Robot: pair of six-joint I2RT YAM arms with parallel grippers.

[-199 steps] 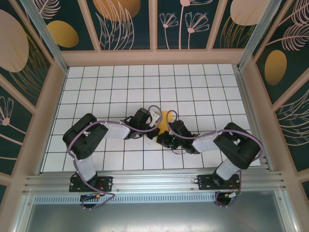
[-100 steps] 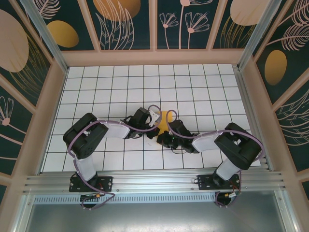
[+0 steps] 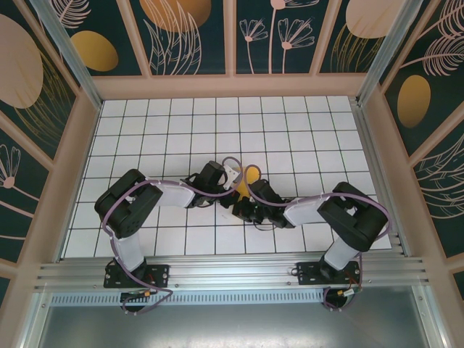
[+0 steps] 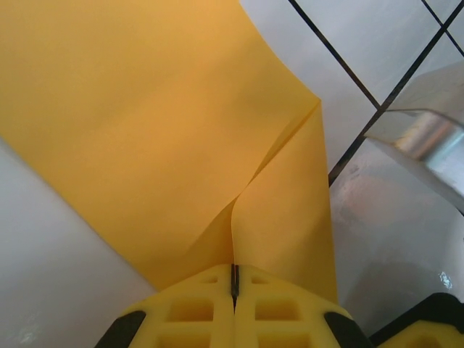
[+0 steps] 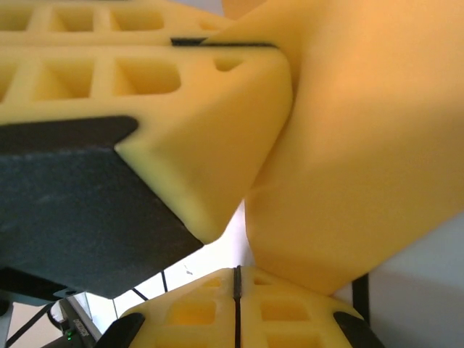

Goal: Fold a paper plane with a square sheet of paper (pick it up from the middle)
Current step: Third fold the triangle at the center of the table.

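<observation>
- Two closed grippers: my left gripper [image 4: 233, 288] pinches the square sheet of paper [image 4: 145, 123] at its crease.
- My right gripper [image 5: 237, 296] has its fingers pressed together against the sheet.

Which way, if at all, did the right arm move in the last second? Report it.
Yes. The right arm shifted left across the tiles, toward the left arm.

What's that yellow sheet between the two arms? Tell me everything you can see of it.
The square sheet of paper is thin, plain orange-yellow and matte. It is bent, not flat, with a crease running into the shut left tool, which pinches it. The shut right tool presses against it close by. It is near the middle of the white tiled table.
</observation>
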